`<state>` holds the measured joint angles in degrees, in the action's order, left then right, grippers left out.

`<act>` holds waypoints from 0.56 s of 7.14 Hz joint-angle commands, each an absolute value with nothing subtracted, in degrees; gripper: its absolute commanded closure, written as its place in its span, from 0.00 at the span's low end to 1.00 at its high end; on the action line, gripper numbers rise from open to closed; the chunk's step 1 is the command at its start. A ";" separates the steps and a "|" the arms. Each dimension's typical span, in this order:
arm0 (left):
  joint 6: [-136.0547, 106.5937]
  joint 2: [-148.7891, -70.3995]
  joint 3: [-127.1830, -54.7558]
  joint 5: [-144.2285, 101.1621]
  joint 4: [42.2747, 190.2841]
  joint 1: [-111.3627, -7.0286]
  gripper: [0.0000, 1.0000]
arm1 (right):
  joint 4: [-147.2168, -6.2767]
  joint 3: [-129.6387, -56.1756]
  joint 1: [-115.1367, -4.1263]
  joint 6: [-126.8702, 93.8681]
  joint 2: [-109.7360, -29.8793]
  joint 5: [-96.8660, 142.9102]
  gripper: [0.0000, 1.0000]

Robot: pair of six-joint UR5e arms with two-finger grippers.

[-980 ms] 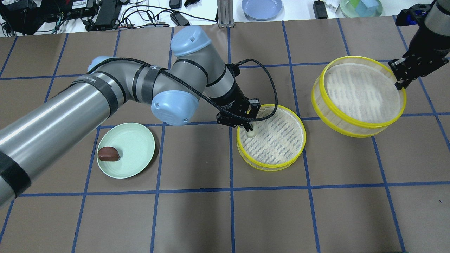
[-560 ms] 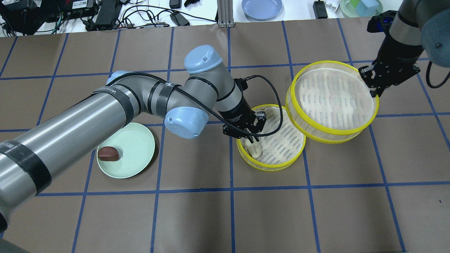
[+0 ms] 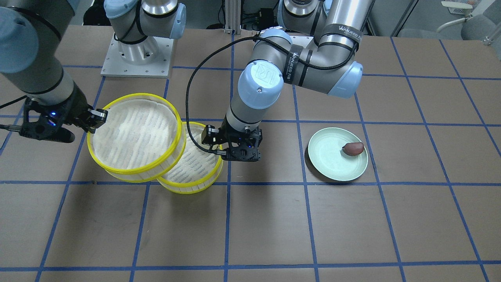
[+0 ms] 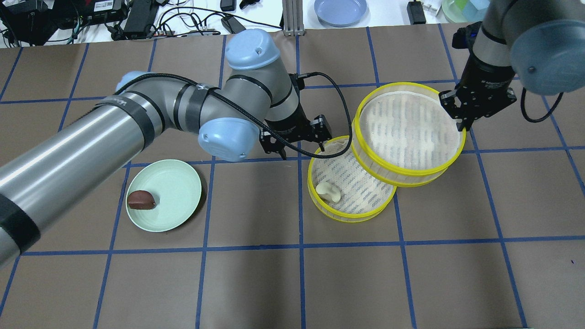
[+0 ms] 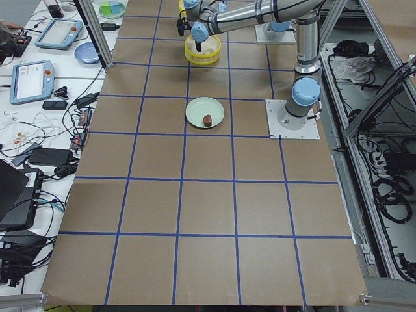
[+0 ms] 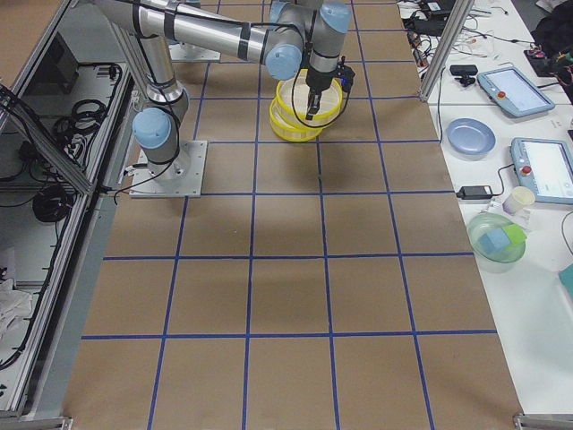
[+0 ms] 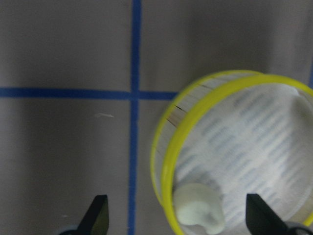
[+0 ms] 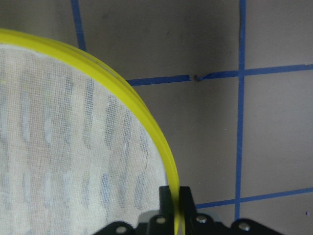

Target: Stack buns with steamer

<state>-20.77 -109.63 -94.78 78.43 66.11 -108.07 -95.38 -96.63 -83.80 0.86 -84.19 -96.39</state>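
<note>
The cream-white bun [image 4: 329,192] lies in the lower steamer tray [image 4: 347,217], near its front left; it also shows in the left wrist view [image 7: 198,215]. My left gripper [image 4: 297,141] is open and empty, just behind and left of that tray. My right gripper [image 4: 461,123] is shut on the rim of the second steamer tray [image 4: 406,132]. It holds this tray tilted in the air, overlapping the lower tray's back right part. The dark reddish-brown bun [image 4: 140,200] lies on the pale green plate [image 4: 173,183] at the left.
A blue plate [image 4: 340,10], cables and a green bowl [image 4: 461,11] sit on the white bench beyond the table's far edge. The left arm's black cable [image 4: 347,114] loops over the back of the lower tray.
My left gripper let go of the cream bun in the lower tray and drew back to the left. My right gripper carried the second tray leftward, over the lower tray's edge.
</note>
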 commanded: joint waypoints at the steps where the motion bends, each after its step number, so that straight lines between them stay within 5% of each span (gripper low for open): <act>1: -10.50 -105.84 -92.64 91.34 75.37 -102.33 0.00 | -103.73 -103.83 -90.24 -6.93 -84.54 -98.51 1.00; 4: 2.95 -104.33 -93.69 93.52 81.89 -88.56 0.00 | -114.17 -109.33 -95.53 -9.32 -83.94 -100.37 1.00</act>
<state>-2.45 -104.76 -93.31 92.97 79.20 -94.52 -112.17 -108.17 -94.04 -8.64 -84.13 -99.92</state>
